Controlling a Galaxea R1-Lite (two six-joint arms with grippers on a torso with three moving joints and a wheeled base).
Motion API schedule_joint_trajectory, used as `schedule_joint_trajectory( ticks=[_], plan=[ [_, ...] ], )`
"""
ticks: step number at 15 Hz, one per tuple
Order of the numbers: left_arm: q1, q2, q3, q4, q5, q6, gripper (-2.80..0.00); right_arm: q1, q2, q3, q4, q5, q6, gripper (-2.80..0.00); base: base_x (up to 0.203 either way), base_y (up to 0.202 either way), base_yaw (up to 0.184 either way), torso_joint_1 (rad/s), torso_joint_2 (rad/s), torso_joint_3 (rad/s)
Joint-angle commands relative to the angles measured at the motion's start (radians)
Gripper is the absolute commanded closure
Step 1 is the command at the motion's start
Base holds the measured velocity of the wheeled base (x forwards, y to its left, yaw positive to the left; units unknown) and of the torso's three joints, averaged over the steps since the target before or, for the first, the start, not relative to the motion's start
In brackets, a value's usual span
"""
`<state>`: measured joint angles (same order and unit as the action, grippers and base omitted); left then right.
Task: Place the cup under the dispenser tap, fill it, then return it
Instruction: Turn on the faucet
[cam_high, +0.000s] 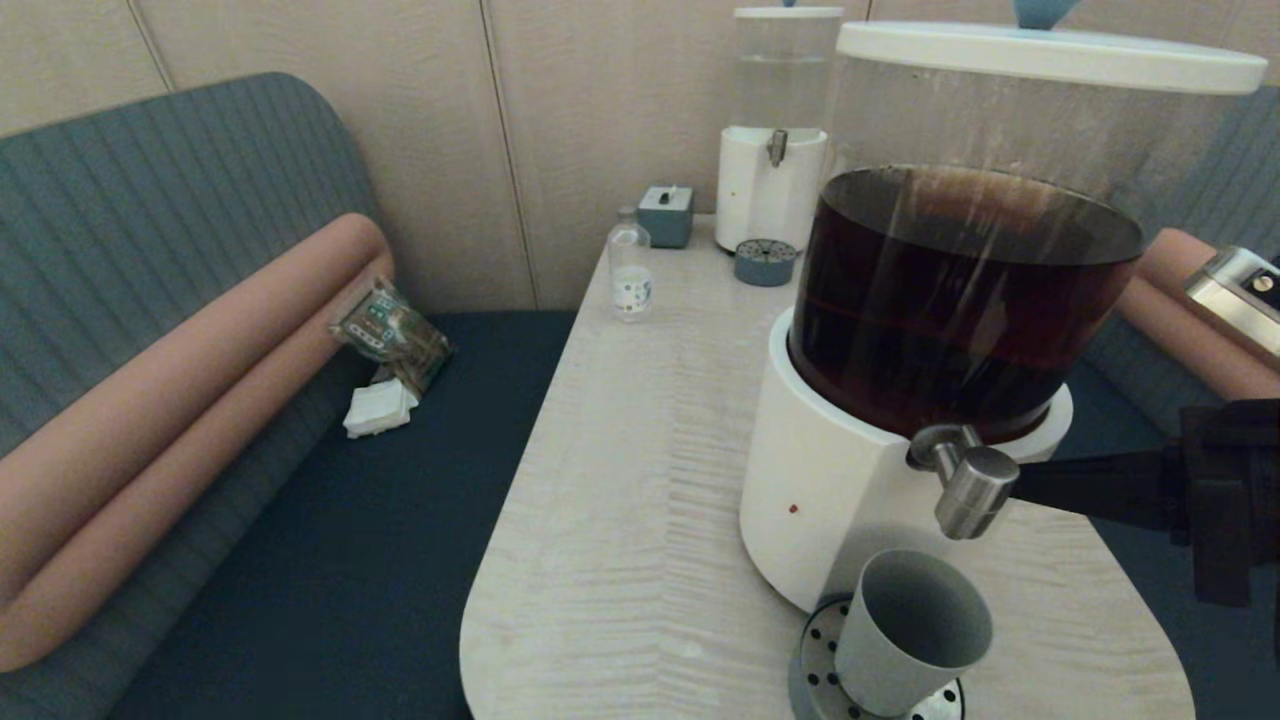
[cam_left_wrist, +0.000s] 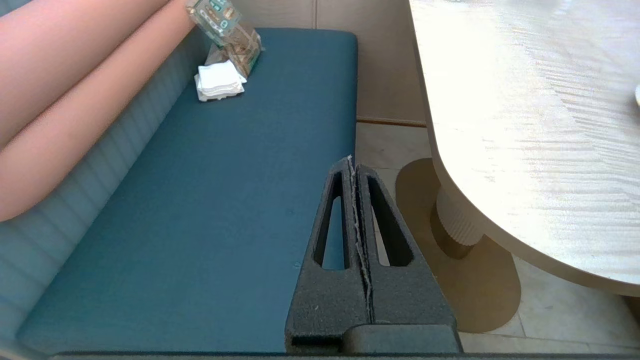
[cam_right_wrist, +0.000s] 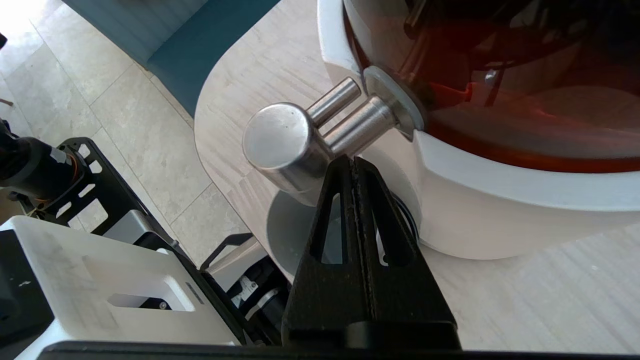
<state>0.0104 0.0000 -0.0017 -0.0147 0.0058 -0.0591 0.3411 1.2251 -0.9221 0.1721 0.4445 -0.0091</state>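
cup (cam_high: 912, 632) sits empty on drip tray (cam_high: 815, 675) under dispenser tap (cam_high: 972, 492), right gripper (cam_right_wrist: 354, 162) pinched closed touching it from right; filling and return remain; left gripper (cam_left_wrist: 351, 162) closed, parked.

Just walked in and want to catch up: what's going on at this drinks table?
The robot is filling a cup from the big dispenser of dark liquid. The cup stands empty on the perforated drip tray under the dispenser tap. The right tool, closed, has its tips against the tap beside its round knob; no liquid is flowing. The left tool is parked, closed, over the bench beside the table.
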Motion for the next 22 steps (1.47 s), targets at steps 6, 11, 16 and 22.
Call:
schedule_joint_trajectory(
  ticks=[6,11,16,22],
  plan=[
    [0.000,0.002,0.000,0.000,0.003,-0.001,0.00,0.008,0.005,0.008,-0.051,0.003,0.002,0.00,0.000,0.000,0.000,0.000,0.00,0.000],
    [0.000,0.002,0.000,-0.001,0.000,-0.001,0.00,0.018,0.002,0.008,-0.065,0.005,0.003,0.00,0.000,0.000,0.000,0.000,0.00,0.000],
    [0.000,0.002,0.000,-0.001,0.002,-0.001,0.00,0.036,0.005,0.025,-0.151,0.003,0.001,0.00,0.000,0.000,0.000,0.000,0.00,0.000],
    [0.000,0.002,0.000,-0.001,0.000,-0.001,0.00,0.046,0.005,0.029,-0.152,0.005,0.002,0.00,0.000,0.000,0.000,0.000,0.00,0.000]
  ],
)
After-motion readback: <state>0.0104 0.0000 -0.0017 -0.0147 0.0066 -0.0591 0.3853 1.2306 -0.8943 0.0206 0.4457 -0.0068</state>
